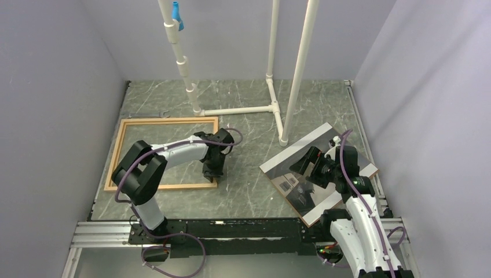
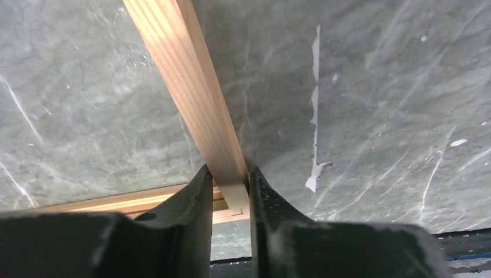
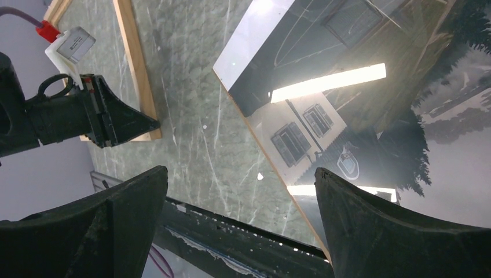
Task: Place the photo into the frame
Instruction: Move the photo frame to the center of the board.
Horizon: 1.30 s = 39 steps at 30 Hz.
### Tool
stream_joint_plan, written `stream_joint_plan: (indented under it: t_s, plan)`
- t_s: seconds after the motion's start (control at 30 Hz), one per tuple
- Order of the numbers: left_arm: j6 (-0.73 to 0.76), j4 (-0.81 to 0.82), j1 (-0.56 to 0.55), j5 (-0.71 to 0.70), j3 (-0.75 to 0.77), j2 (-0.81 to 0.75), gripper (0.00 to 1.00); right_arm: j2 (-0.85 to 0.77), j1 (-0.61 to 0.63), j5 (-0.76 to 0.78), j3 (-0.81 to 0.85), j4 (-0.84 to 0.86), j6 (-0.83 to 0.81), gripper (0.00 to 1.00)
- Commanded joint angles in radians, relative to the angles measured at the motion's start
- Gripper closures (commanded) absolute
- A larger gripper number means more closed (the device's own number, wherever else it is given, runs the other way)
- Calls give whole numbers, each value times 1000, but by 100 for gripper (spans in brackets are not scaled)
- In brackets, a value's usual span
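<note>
Bench (image 1: 249, 174) of grey-green marble pattern looks slick, so the thin light wooden picture frame (image 1: 168, 120), clamped on one strip near its corner by the left hand (image 2: 227, 174), could pivot; the glossy dark landscape photo (image 1: 286, 174), flat well to its right, might slide or crease beneath the spread-apart right hand (image 3: 238, 174).

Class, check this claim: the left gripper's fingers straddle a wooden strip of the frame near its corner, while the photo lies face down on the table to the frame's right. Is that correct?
No. The photo lies face up, not face down: the right wrist view shows its printed house and trees. The left gripper does straddle a strip of the frame; the rest stands.
</note>
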Motion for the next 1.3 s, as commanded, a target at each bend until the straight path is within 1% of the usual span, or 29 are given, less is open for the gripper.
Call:
stream_joint_plan:
  t_s: [0.0,0.03,0.07,0.27,0.43,0.47,0.57,0.6,0.67,0.7,0.73,0.77,0.83,0.87,0.93,1.0,1.13,1.17,1.27]
  plan:
    - [-61,3,-69,0,-30,-55,89,7,3,-14,59,-16,13,0]
    - [-73,6,-86,5,-40,-68,98,6,3,-15,62,-16,13,0]
    - [-86,6,-103,10,-48,-80,100,4,3,-18,62,-15,14,0]
    - [-184,-24,-250,-6,-84,-135,100,8,3,-18,66,-34,-4,0]
    - [-276,-51,-382,2,-99,-149,100,-1,3,-20,67,-47,-6,0]
    - [-303,-54,-409,1,-100,-153,98,-6,3,-23,62,-45,-1,0]
    - [-350,-53,-472,5,-102,-172,87,-10,4,-40,54,-41,-2,0]
    - [-360,-52,-487,9,-102,-179,79,-8,4,-49,53,-41,-8,0]
    - [-373,-45,-512,17,-102,-199,59,-2,5,-57,54,-48,-20,0]
    - [-378,-36,-520,22,-103,-214,44,1,5,-62,55,-50,-24,0]
    - [-384,-24,-524,29,-109,-239,34,3,7,-67,57,-51,-30,0]
    - [-389,-9,-527,35,-114,-266,25,5,8,-69,58,-53,-34,0]
    - [-398,37,-527,49,-132,-332,14,8,13,-74,67,-53,-42,0]
    - [-402,60,-527,53,-144,-367,11,8,17,-76,72,-51,-44,0]
    - [-408,110,-527,61,-171,-448,7,13,27,-83,80,-42,-47,0]
    - [-418,147,-525,56,-196,-529,5,19,40,-83,88,-31,-48,0]
    - [-449,194,-513,40,-255,-699,1,47,102,-73,105,18,-37,0]
    - [-458,208,-504,43,-276,-747,1,60,125,-69,111,41,-32,2]
    - [-484,240,-476,58,-335,-891,1,108,230,-36,139,140,-9,10]
